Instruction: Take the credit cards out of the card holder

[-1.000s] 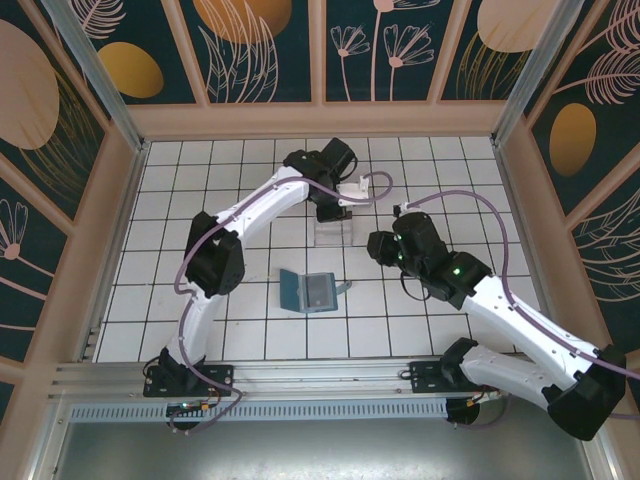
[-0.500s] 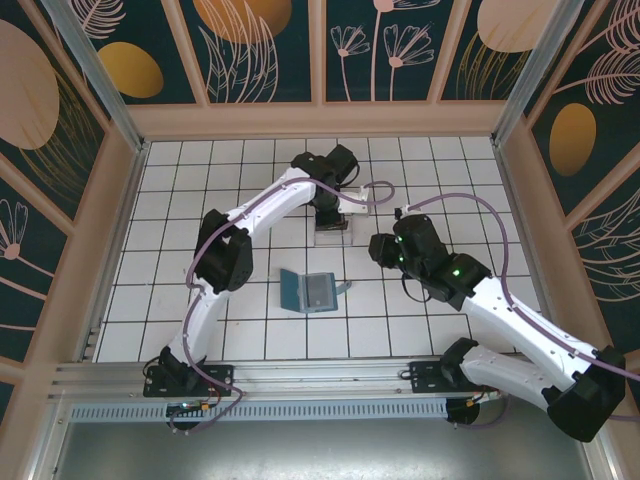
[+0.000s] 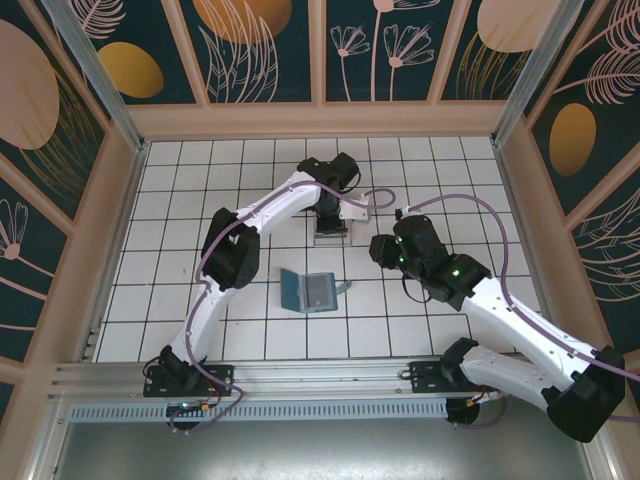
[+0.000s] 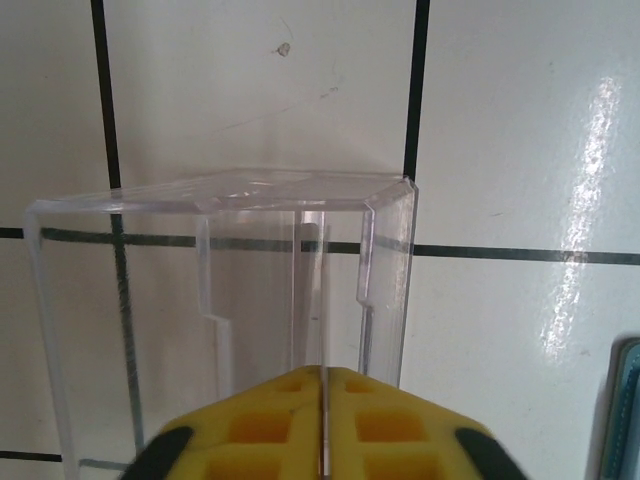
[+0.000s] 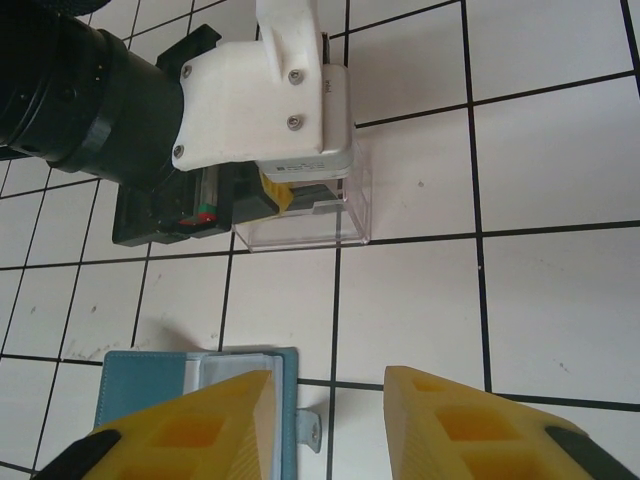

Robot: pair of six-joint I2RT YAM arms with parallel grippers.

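The card holder (image 3: 307, 291) lies open and flat on the white tiled table (image 3: 165, 250), between the two arms and on the near side of the clear plastic box (image 3: 332, 229). Its long axis runs across the table from left to right. The right gripper (image 5: 328, 400) hangs just beside it with its yellow pads partly open and nothing between them. In the right wrist view the holder sits down and to the left, partly under one pad, so a short sideways shift would seem enough to bring the jaws over it. The left gripper (image 4: 322, 405) is busy at the box, its ribbed yellow pads pressed together to a hairline seam. Whether something thin is pinched in that seam I cannot tell. That makes the right arm the nearer and freer of the two. The holder looks like soft teal material with stitched edges and a greyer inside, and a small tab (image 5: 308, 428) sticks out from its right edge. A pale flat panel on its inner right half I take to be a credit card (image 5: 232, 365) in its slot: thin, smooth and lying flush, so hard to catch by an edge. The box is rigid and glassy, with thin upright walls. The tiles are glossy, with dark grout lines.
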